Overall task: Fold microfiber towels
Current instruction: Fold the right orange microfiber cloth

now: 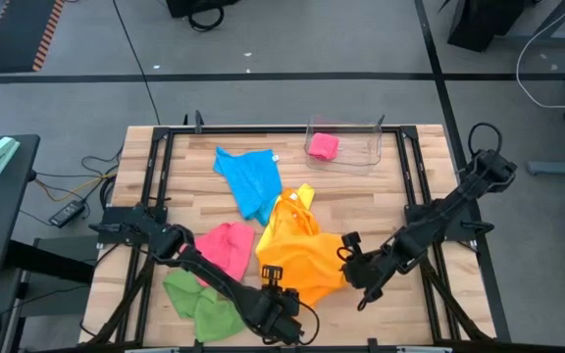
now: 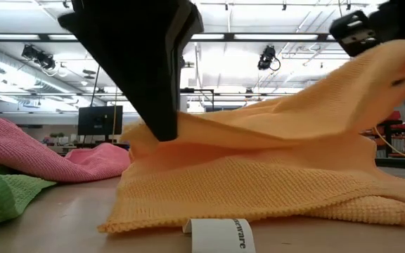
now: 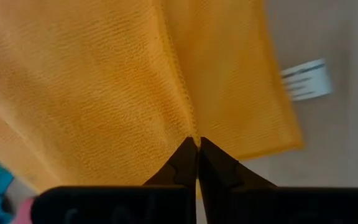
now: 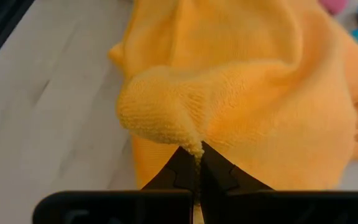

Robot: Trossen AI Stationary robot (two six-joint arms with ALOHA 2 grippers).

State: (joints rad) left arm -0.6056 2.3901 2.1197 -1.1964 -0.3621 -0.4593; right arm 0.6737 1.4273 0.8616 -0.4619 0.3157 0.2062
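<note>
The orange towel [image 1: 302, 257] lies rumpled near the front edge of the bench [image 1: 400, 312], between the two arms. The left gripper [image 1: 271, 277] is closed on the towel's front edge, and the right gripper [image 1: 348, 253] is closed on a pinch of its right side, lifted off the surface. No fold looks finished yet. The pink towel [image 1: 226, 247] and green towel [image 1: 201, 303] lie loose toward the front left corner, the blue towel [image 1: 250, 178] mid-bench, a yellow towel [image 1: 303, 196] just behind the orange one. A pink cloth sits in the clear bin [image 1: 358, 129] at the back edge.
</note>
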